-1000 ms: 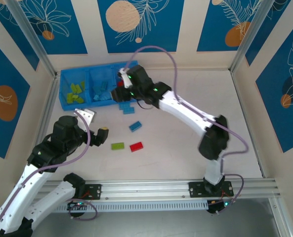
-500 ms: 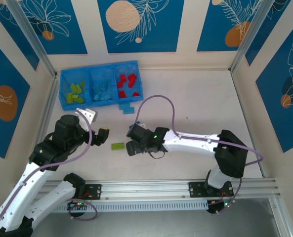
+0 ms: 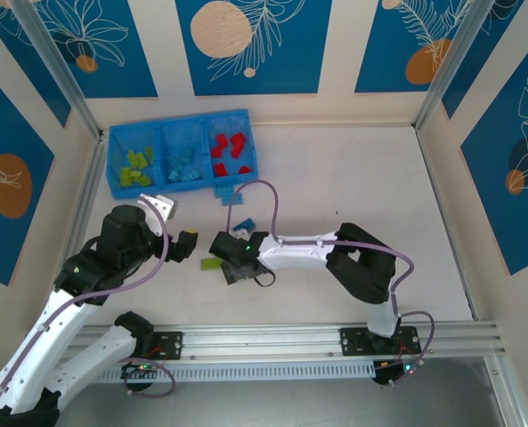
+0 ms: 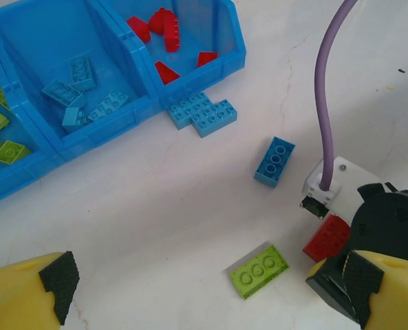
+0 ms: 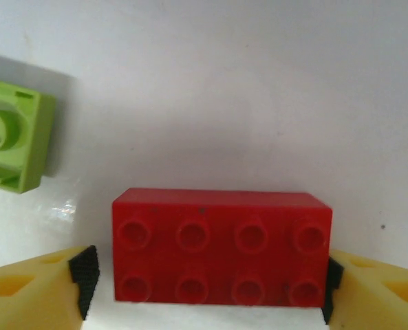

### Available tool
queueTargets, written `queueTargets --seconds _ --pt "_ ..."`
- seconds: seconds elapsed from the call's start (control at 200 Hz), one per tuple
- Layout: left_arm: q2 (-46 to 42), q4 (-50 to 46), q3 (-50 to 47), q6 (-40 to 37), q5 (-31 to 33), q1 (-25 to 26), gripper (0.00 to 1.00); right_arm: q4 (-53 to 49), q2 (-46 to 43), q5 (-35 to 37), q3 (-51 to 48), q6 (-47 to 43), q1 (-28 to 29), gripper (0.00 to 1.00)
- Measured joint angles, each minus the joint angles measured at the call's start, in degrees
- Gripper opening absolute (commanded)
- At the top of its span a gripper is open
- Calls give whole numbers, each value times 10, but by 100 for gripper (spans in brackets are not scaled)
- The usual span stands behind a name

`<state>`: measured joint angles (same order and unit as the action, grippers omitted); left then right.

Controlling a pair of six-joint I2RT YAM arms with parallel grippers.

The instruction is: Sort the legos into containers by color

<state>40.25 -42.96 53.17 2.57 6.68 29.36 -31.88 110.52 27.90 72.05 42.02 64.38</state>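
**Top external:** the right gripper (image 3: 237, 267) sits low beside a lime-green lego (image 3: 212, 263), with the blue tray (image 3: 114, 169) well apart.
**Left wrist:** the left gripper (image 4: 204, 295) is spread wide and empty.
**Right wrist:** the jaws are parted and straddle the red lego (image 5: 221, 254), with a gap at the left pad (image 5: 84, 273).

red lego (image 5: 221, 254): glossy hard plastic. tray (image 4: 204, 82): shiny blue plastic. counter (image 4: 155, 199): smooth matt white, faintly scuffed.
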Motion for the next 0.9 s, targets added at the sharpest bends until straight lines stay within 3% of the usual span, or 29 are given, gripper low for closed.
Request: queueTargets --seconds 0.23,0.445,0.64,0.9 --pt "1 -5 0 0 0 0 100 21 -5 -12 -8 2 -8 55" --pt "12 -13 0 -1 -4 0 100 37 -81 -20 -59 5 -22 55" --pt "31 -12 0 -2 -38 0 100 90 -174 -36 -47 -27 -87 55" --pt "84 6 8 32 -160 -1 100 158 -118 -87 84 -85 -193 55"
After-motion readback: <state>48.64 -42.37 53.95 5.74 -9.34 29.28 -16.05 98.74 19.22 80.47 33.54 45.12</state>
